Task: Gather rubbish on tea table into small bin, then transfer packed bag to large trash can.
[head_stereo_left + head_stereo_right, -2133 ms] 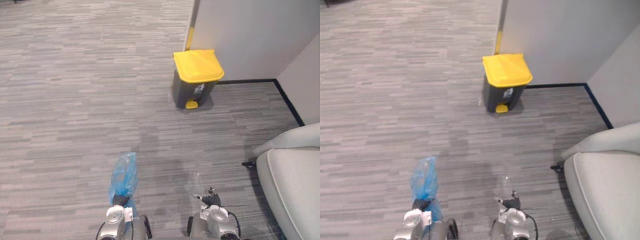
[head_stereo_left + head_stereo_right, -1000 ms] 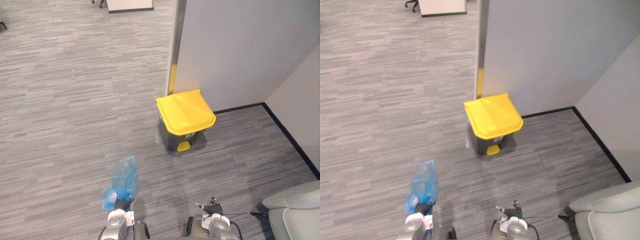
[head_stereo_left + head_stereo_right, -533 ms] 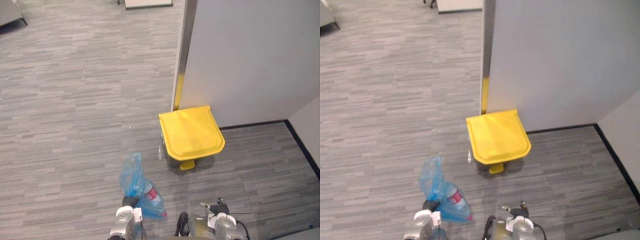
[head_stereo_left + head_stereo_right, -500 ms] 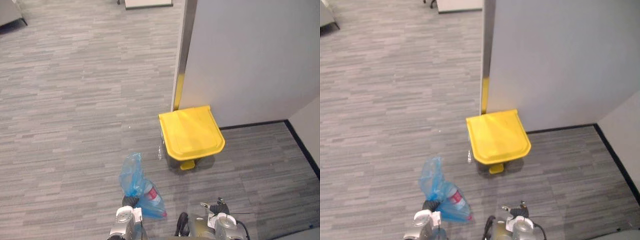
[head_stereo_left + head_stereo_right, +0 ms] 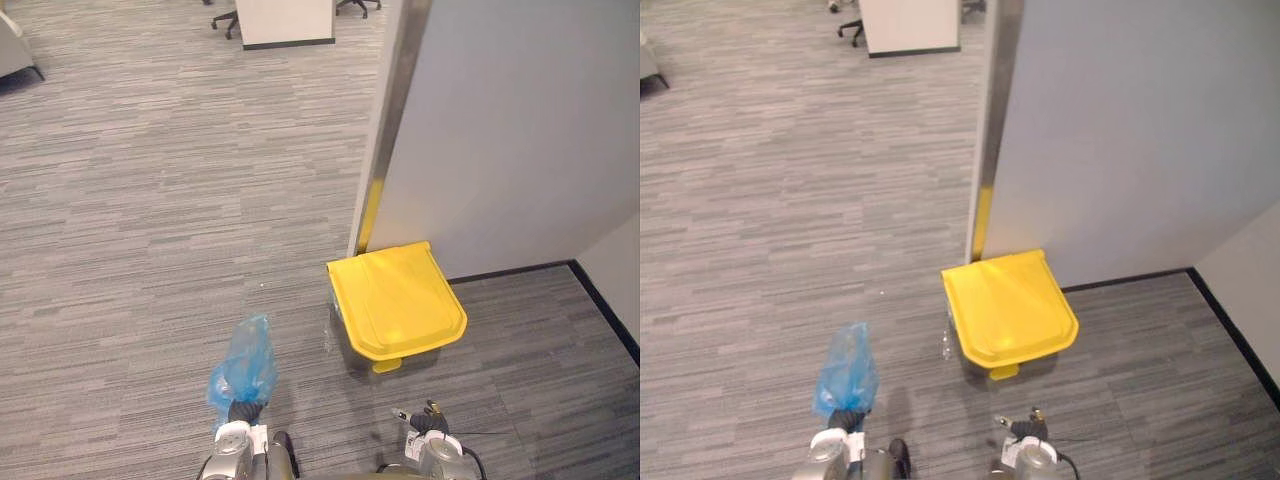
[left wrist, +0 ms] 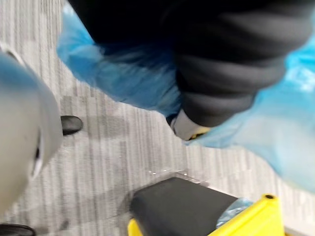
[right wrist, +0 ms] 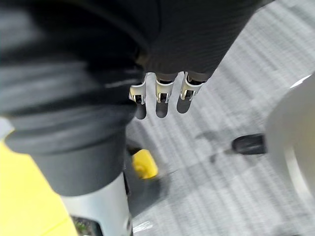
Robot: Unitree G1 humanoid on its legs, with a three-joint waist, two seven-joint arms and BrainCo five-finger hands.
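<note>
Left hand [image 5: 240, 413] is closed around the gathered neck of the blue bag [image 5: 243, 368]. The bag's loose top stands upright above the hand, clear of the floor [image 5: 150, 230]. The trash can [image 6: 179, 206] stands ahead and to the right of this hand, near it, against the wall [image 5: 520, 130]. Its yellow lid [image 5: 1010, 305] is down and its pedal [image 5: 384, 366] faces the robot. The right hand [image 5: 430, 425], fingers relaxed and empty, is the nearer to the can. Judgement: the lid must be raised before the bag can go in.
</note>
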